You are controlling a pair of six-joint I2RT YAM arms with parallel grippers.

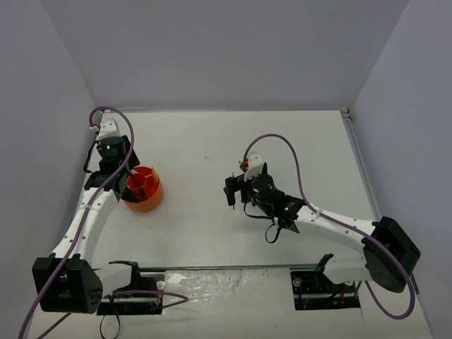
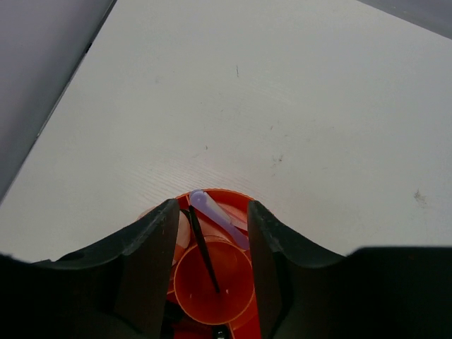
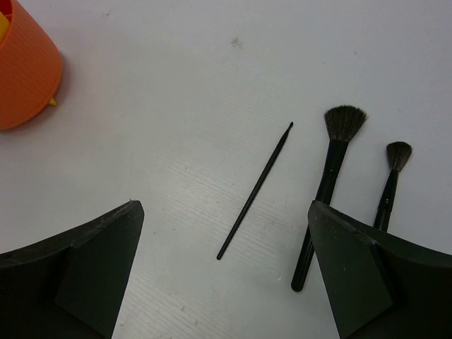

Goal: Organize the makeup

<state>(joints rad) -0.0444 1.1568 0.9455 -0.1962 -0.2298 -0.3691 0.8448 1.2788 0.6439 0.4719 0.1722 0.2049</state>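
Open table, tub far left, three brushes loose under the right arm.

The table (image 1: 212, 141) has wide bare room between the arms, and walls stand close only behind and at the sides. The orange tub (image 1: 143, 189) sits near the left edge. The left gripper (image 2: 210, 240) hangs just above it, jaws spread and empty, with a black stick (image 2: 203, 247) already inside, so a careless descent could tip the tub. The right gripper (image 3: 223, 205), wide and empty, hovers over the big brush (image 3: 328, 183), the small brush (image 3: 390, 185) and the thin liner (image 3: 256, 191). The liner lies flat and slim, likely to slip or roll from a pinch.
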